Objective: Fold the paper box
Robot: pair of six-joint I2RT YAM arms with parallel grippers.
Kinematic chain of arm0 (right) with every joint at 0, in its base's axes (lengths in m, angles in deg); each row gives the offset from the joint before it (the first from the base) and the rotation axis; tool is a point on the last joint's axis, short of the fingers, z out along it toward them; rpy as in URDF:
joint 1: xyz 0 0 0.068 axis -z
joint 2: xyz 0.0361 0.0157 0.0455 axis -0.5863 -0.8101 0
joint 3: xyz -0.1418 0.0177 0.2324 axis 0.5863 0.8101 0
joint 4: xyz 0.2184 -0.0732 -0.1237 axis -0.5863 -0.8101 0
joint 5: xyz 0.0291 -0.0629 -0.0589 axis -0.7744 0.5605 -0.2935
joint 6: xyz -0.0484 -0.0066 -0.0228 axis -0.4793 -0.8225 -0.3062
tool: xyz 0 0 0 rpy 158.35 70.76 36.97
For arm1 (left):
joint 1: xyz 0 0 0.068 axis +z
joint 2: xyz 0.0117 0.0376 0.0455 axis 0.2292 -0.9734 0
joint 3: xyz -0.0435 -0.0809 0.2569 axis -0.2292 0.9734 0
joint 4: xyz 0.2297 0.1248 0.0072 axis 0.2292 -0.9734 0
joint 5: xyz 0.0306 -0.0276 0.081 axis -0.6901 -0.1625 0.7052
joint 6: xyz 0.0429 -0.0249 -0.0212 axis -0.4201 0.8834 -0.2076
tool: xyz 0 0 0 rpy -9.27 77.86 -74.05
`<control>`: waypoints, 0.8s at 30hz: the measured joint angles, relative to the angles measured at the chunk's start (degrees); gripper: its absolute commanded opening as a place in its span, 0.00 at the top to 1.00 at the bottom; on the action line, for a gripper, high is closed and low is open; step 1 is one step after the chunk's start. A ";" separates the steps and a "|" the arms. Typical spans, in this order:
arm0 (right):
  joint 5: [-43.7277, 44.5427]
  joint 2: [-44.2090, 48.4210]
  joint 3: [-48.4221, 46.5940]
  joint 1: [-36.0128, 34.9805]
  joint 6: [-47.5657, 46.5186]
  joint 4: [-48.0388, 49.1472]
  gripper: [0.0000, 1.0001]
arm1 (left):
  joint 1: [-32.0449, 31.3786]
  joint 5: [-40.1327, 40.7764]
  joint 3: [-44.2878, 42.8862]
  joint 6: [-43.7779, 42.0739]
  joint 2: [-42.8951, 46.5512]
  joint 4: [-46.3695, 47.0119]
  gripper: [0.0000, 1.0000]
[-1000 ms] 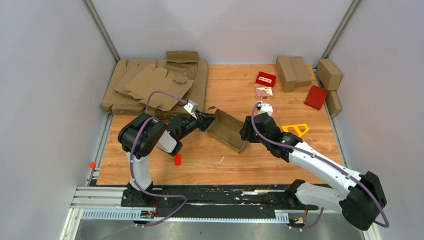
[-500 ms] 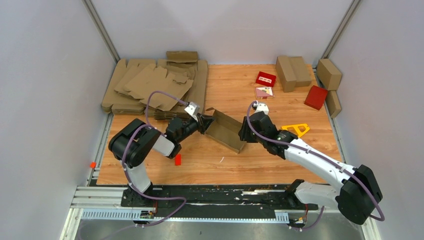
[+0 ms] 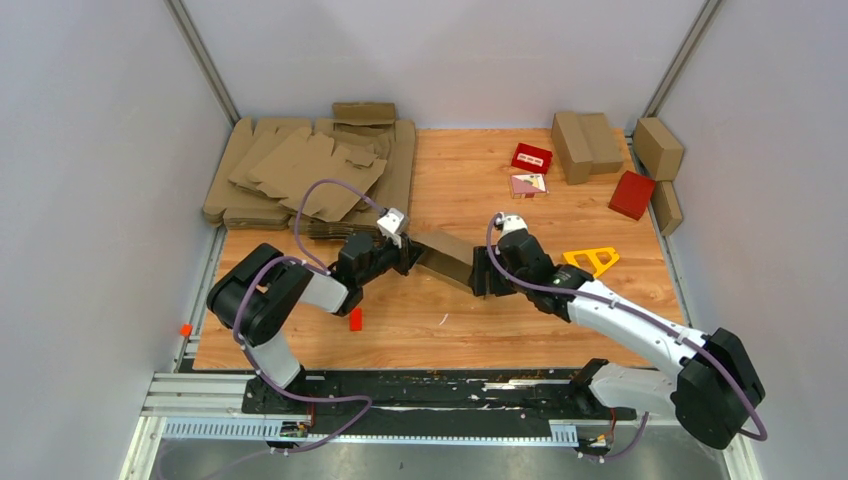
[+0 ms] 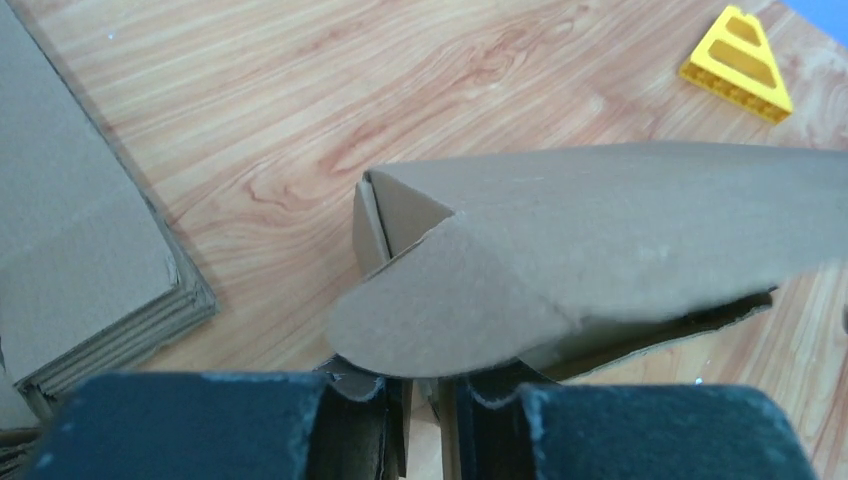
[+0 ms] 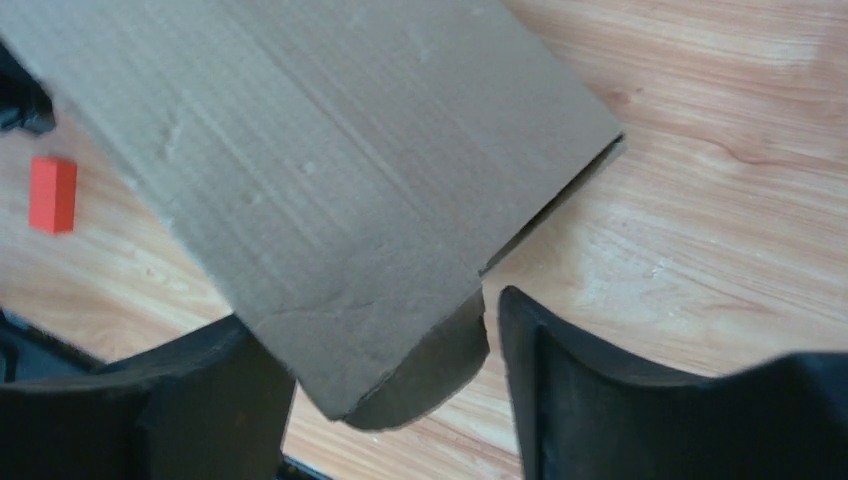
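No legible text anywhere; white label [image 3: 530, 157] on small red box [image 3: 544, 161] too small to read.

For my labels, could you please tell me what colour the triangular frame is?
The triangular frame is yellow; the left wrist view shows it best.

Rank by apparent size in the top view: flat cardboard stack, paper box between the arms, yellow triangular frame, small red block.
1. flat cardboard stack
2. paper box
3. yellow triangular frame, close to the box's visible part
4. red block, smallest
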 measured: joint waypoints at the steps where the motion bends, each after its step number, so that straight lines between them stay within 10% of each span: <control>1: -1.11 0.13 0.20 0.00 -0.79 -0.02 0.20 | -0.04 0.15 -0.02 -0.39 0.20 -0.96 0.81; 10: -12.90 7.67 -0.02 0.00 -8.70 -1.95 0.04 | -0.04 1.31 -0.39 -1.77 0.85 -3.91 0.81; 24: -14.19 5.40 -7.82 0.00 -18.05 -1.60 0.11 | -0.04 2.54 -0.46 -2.27 1.62 -5.20 0.80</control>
